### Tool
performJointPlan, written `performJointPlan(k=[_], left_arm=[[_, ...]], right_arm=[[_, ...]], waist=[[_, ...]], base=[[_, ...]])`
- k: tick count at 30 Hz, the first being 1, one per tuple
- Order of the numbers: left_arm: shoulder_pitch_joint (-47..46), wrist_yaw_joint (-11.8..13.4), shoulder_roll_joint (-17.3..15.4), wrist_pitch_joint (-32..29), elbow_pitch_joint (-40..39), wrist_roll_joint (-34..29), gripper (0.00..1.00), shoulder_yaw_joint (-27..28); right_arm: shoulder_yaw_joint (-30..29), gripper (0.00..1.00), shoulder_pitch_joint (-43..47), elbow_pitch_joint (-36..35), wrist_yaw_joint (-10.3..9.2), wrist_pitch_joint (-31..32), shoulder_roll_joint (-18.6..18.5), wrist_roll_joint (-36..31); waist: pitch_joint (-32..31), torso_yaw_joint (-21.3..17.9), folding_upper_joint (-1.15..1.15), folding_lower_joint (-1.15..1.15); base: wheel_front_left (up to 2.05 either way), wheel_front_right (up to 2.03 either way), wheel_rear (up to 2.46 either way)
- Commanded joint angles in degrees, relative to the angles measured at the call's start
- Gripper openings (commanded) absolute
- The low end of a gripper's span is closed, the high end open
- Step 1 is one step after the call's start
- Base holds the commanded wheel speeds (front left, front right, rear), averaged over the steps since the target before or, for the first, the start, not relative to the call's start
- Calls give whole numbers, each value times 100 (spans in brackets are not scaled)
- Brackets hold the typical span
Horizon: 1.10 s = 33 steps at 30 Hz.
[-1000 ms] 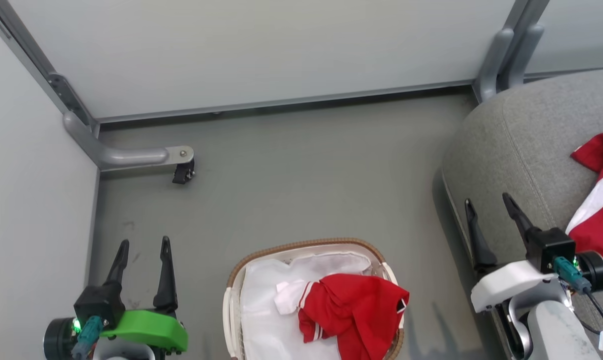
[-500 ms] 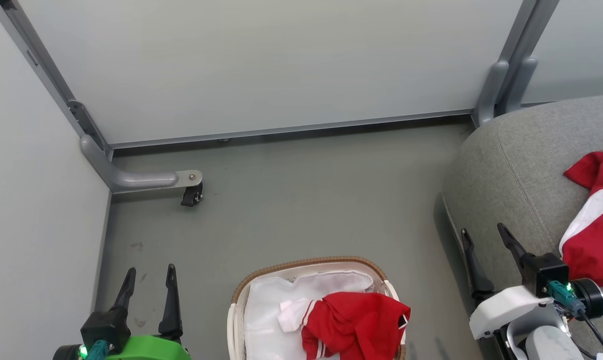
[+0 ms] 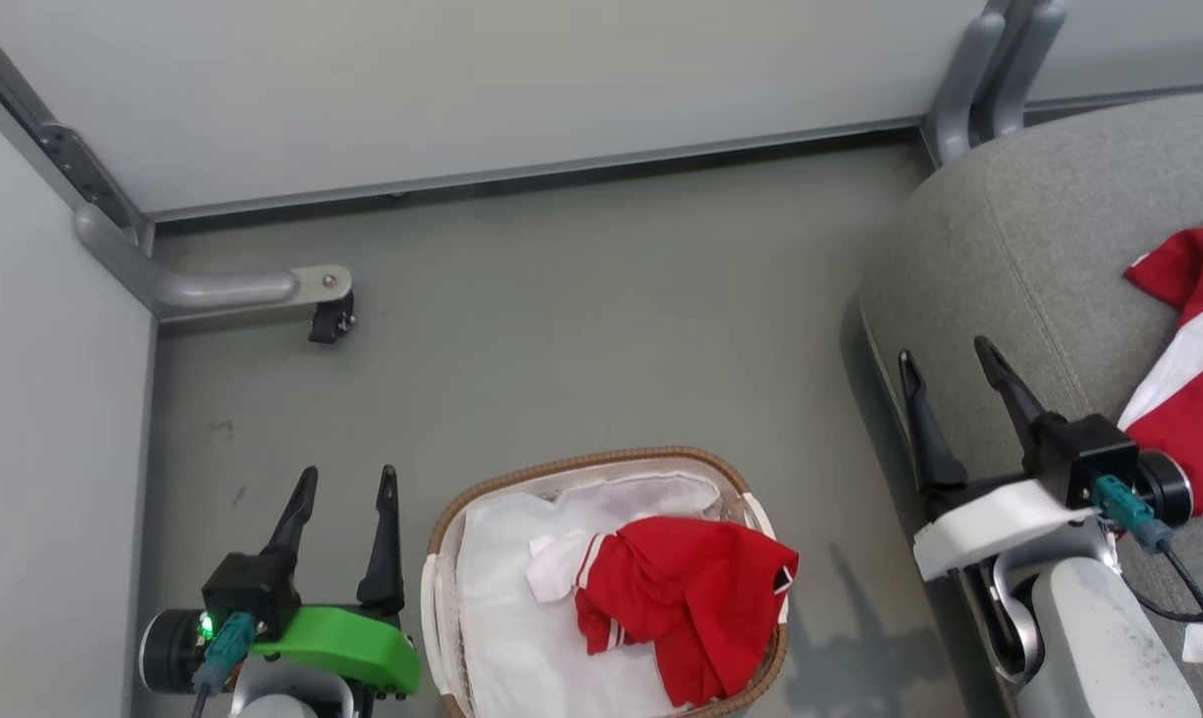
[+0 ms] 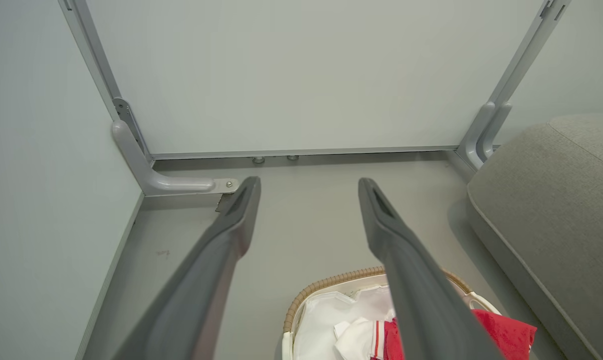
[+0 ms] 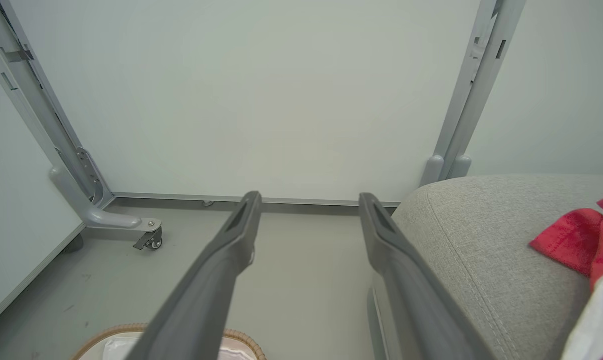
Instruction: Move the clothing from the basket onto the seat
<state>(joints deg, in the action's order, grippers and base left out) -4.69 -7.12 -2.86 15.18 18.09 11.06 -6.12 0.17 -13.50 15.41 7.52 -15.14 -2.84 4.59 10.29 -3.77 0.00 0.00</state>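
Observation:
A red garment (image 3: 691, 598) with white trim lies in the cream basket (image 3: 440, 529), draped over its right rim; it also appears in the left wrist view as red cloth (image 4: 506, 335). The basket (image 4: 301, 302) has a brown woven rim and a white liner (image 3: 502, 608). Another red and white garment (image 3: 1190, 399) rests on the grey seat (image 3: 1020, 259) at the right. My left gripper (image 3: 347, 484) hangs open left of the basket, empty. My right gripper (image 3: 946, 359) is open over the seat's left edge, holding nothing. The seat (image 5: 481, 240) carries red cloth (image 5: 576, 240) in the right wrist view.
Pale partition walls (image 3: 462, 90) close off the far side and the left. A grey metal foot with a black caster (image 3: 327, 321) juts onto the floor at the left. A second metal post (image 3: 971, 80) stands by the seat's far corner. Grey floor (image 3: 582, 329) lies between basket and wall.
The whole head picture has shifted, so the camera moved. Both grippers stay open and empty. The garments have not moved in the basket or on the seat.

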Motion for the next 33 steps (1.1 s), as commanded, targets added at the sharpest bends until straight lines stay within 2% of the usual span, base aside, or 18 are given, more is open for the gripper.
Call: performJointPlan(k=[1,8,14,33], left_arm=[[-190,-29,-12,-5,42,23,100,-54],[-926,-44,-20,-5,412,-5,100,-639],[-1603,-41,-245,-5,729,121,100,-1250],[-3207,-43,-836,-5,1913,423,100,-2670]], right_arm=[[45,100,-138,-80,-6,-1,-18,52],[211,100,-624,-448,-6,-1,-16,223],[315,100,-963,-707,-6,-1,-11,361],[621,100,-1692,-1107,-6,-1,-13,700]], waist=[[594,-342,0,0],[1506,-744,0,0],[2223,-1010,0,0],[3655,-1550,0,0]], base=[[0,0,0],[0,0,0],[0,0,0],[0,0,0]])
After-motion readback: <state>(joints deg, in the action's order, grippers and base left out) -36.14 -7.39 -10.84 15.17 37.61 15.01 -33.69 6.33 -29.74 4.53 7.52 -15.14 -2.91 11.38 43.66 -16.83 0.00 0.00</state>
